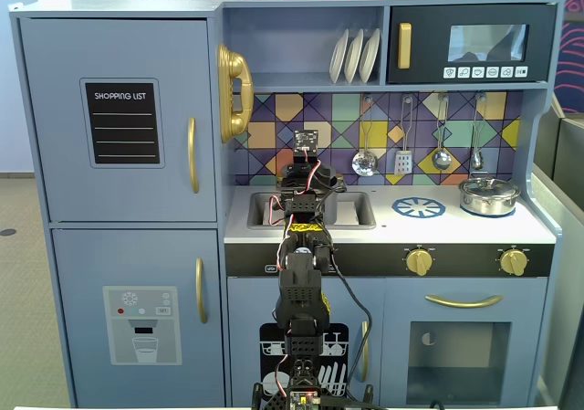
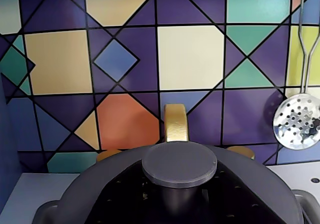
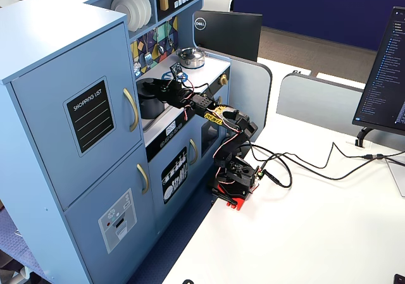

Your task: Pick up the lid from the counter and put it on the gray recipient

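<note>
From my remote seat, I judged this to be the placing step. In the wrist view the lid (image 2: 117, 165) filled the bottom of the picture. Its knob (image 2: 179, 163) was dead centre, just in front of the gold tap (image 2: 176, 125) and the tiled back wall. A small gray shape at the lower left corner was the rim of the sink, and I took the lid to be on the pot or just above its rim. I could not tell which.

In a fixed view from the side, the gray recipient (image 3: 150, 104) stood at the sink end of the counter (image 1: 438, 229), on the left and close to the fridge door. The gripper (image 3: 163, 86) was reaching over its top. The shiny silver pot (image 1: 488, 195) sat well apart at the far right, past the blue burner ring (image 1: 419, 207).

As for the gripper's grasp, no camera showed me the fingers clearly. The dark mass around the knob's stem may have been them, but I could not tell whether they were clamped on it or slack.

The next move, as I saw it, called for confirming that the lid sat level all round. Then I would spread the fingers and lift straight up, without dragging the knob sideways.
</note>
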Tool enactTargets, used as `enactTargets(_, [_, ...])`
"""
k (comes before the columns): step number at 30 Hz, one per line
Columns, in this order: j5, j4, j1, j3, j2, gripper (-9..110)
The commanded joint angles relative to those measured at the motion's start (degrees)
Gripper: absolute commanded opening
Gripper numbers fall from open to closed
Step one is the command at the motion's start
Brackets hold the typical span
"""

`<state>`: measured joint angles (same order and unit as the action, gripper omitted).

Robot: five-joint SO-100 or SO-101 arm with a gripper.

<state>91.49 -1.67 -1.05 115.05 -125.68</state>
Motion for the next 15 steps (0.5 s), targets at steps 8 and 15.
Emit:
enactTargets(8, [0.88,-4.04,-1.49,-0.53,2.64,0])
enactTargets(15, [1.05,-5.19,-1.93,-0.09,4.22,0])
